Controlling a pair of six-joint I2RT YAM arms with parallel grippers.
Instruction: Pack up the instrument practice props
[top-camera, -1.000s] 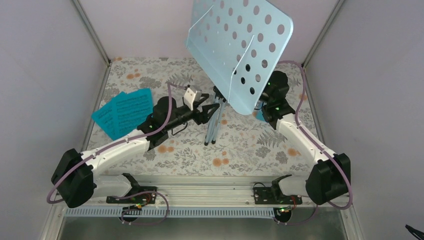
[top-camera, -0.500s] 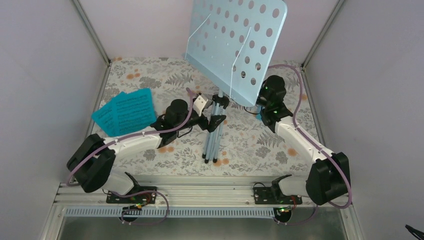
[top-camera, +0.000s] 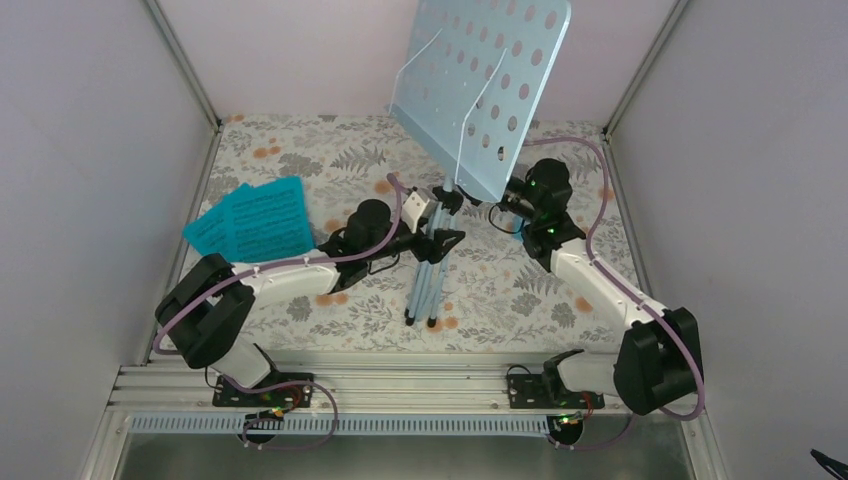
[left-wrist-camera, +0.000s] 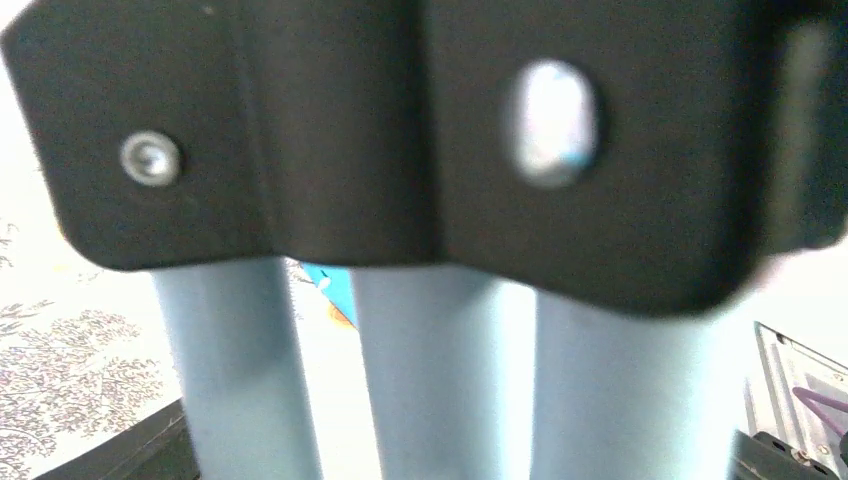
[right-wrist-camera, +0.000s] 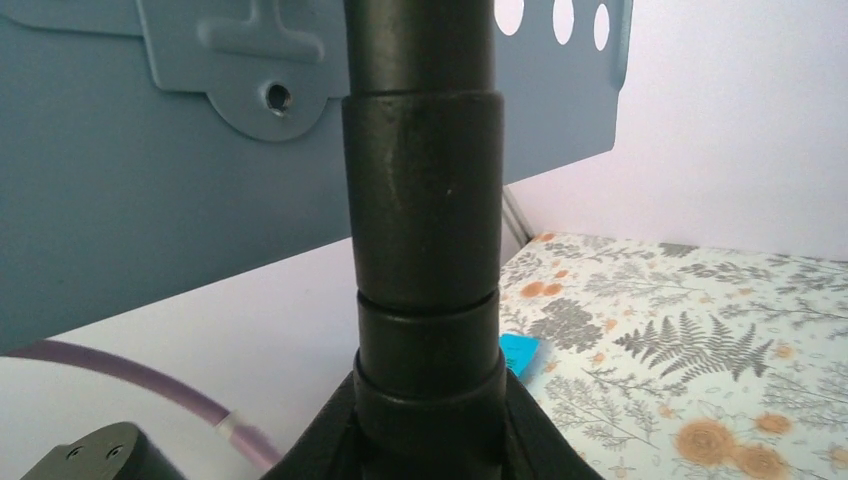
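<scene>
The pale blue music stand stands near the middle, its perforated desk raised high and its thin legs folded together. My left gripper is closing on the legs just below the black hub; in the left wrist view the hub and leg tubes fill the frame at my gripper. My right gripper is shut on the stand's black post under the desk, shown in its own view. The turquoise sheet-music pages lie at the left. A small blue object, possibly the metronome, lies beyond the post.
The floral mat covers the table. Pale walls close in the left, right and back sides. A metal rail with the arm bases runs along the near edge. Purple cables loop off both arms.
The stand has swung from tilted to nearly upright, its desk shifting right and back. My left arm has reached further right to the legs; the right gripper has followed the post.
</scene>
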